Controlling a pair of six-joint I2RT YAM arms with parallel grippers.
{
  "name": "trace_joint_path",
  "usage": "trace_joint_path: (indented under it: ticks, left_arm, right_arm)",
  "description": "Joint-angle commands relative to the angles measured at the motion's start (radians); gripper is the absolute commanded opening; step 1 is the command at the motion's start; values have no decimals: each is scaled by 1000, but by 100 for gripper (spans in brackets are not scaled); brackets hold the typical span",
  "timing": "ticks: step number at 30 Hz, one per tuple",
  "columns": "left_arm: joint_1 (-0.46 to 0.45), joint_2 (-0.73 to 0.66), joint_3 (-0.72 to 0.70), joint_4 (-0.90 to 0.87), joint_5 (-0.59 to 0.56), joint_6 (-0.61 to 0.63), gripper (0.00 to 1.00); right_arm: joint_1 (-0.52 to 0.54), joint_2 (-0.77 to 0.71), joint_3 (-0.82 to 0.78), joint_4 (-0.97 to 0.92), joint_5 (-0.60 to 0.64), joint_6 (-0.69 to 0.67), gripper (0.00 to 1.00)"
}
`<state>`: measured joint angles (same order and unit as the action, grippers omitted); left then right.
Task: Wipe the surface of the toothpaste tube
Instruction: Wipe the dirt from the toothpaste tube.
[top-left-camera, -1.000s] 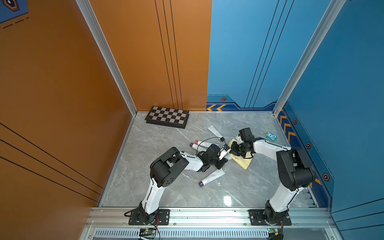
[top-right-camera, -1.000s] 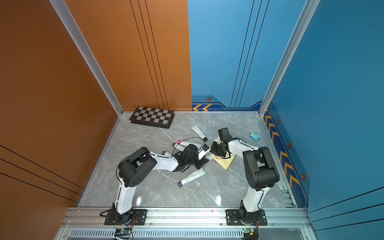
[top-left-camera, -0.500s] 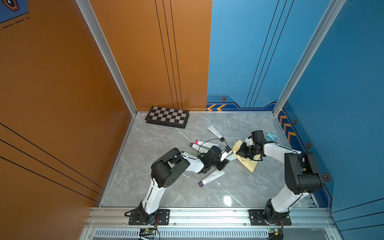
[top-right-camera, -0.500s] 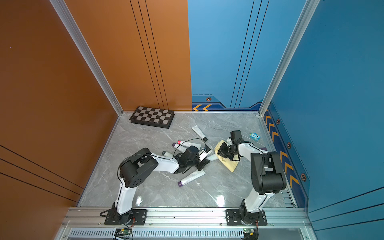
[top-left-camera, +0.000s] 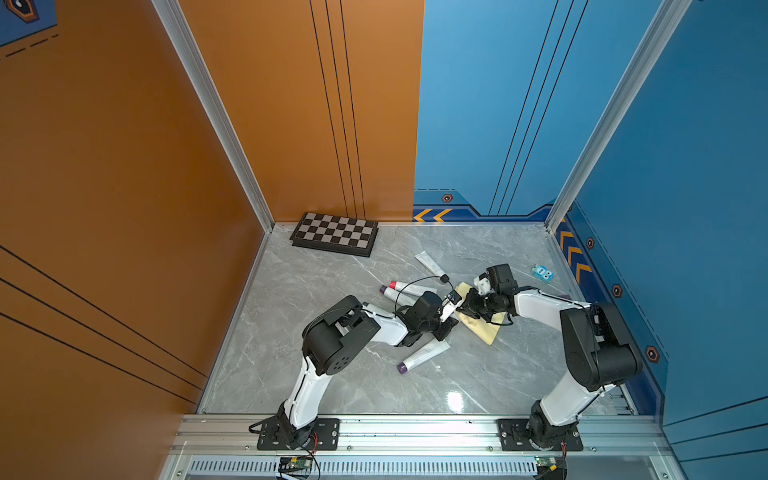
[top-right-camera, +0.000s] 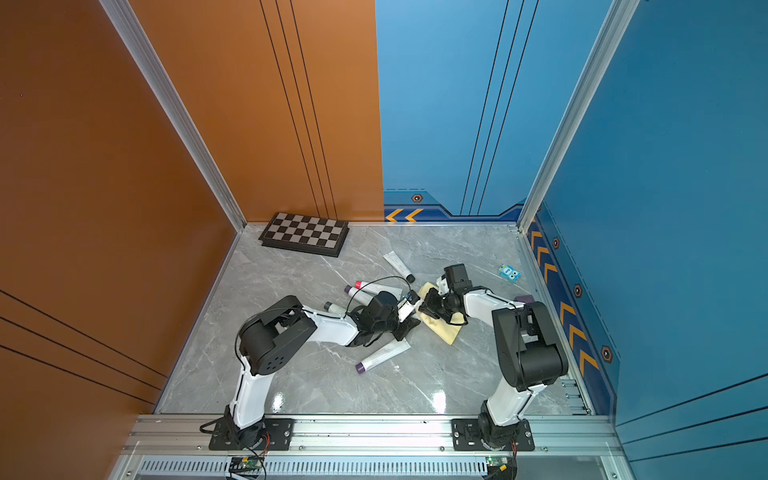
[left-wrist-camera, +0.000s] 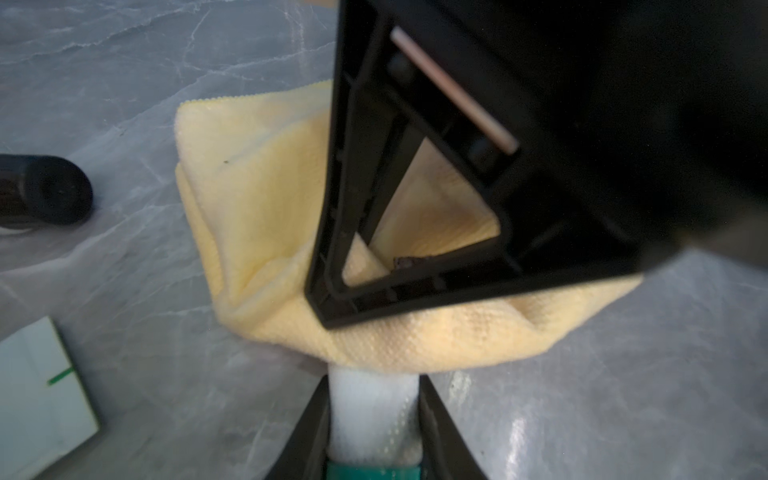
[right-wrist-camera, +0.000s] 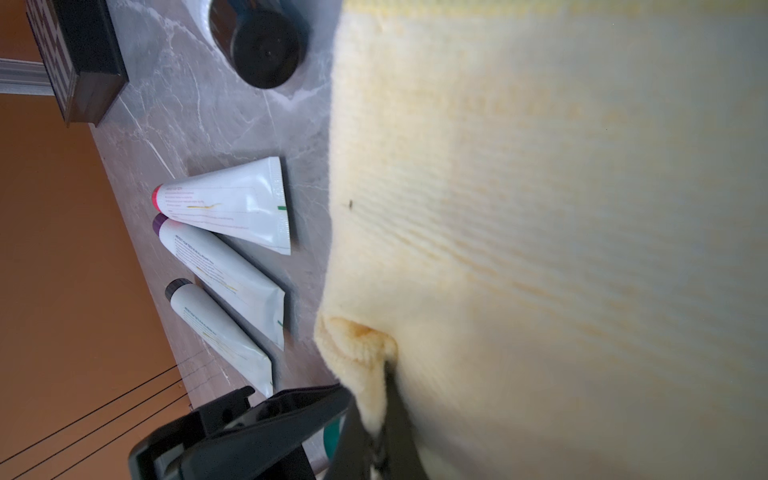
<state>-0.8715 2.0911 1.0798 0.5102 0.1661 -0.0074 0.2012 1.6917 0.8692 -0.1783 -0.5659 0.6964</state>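
Grey marble tabletop (top-left-camera: 332, 374), chessboard (top-left-camera: 335, 234), toothpaste tubes (top-left-camera: 423, 355), yellow cloth (top-left-camera: 484, 330), blue box (top-left-camera: 542, 273)

White toothpaste tube (top-left-camera: 448, 310) in left gripper (top-left-camera: 447, 319), tip to tip with right gripper (top-left-camera: 466, 306) on yellow cloth (top-left-camera: 485, 330)

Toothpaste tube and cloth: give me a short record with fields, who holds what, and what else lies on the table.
left hand: shut on toothpaste tube
right hand: shut on yellow cloth
contact: cloth draped over the tube's far end
loose tubes: purple-capped tube near the left arm, black-capped tube farther back
other: chessboard by the back wall
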Motion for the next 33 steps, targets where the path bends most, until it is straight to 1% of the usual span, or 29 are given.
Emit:
trace_joint_path:
  ticks: [1, 5, 8, 14, 20, 26, 29, 33]
  left_arm:
    - [22, 58, -31, -61, -39, -3, 20]
    - [24, 57, -32, -61, -36, -5, 20]
    - [24, 61, -29, -61, -34, -6, 20]
    - [24, 62, -26, -61, -31, -8, 20]
    - [20, 62, -25, -61, -27, -8, 20]
    - [16, 63, -24, -61, -30, -3, 20]
    - [16, 61, -24, -61, -28, -4, 20]
    - [16, 60, -24, -61, -27, -4, 20]
  right_arm:
    - [-54, -15, -63, -164, 57, -24, 0]
    - [-123, -83, -51, -235, 162, -78, 0]
    - [-148, -88, -37, -255, 147, -93, 0]
    - [-88, -63, -12, -248, 117, -88, 0]
    - [-70, -87, 22, -226, 63, -43, 0]
    - [4, -80, 74, -216, 31, -1, 0]
    - [14, -72, 86, -212, 41, 5, 0]
    - [12, -27, 82, -207, 67, -3, 0]
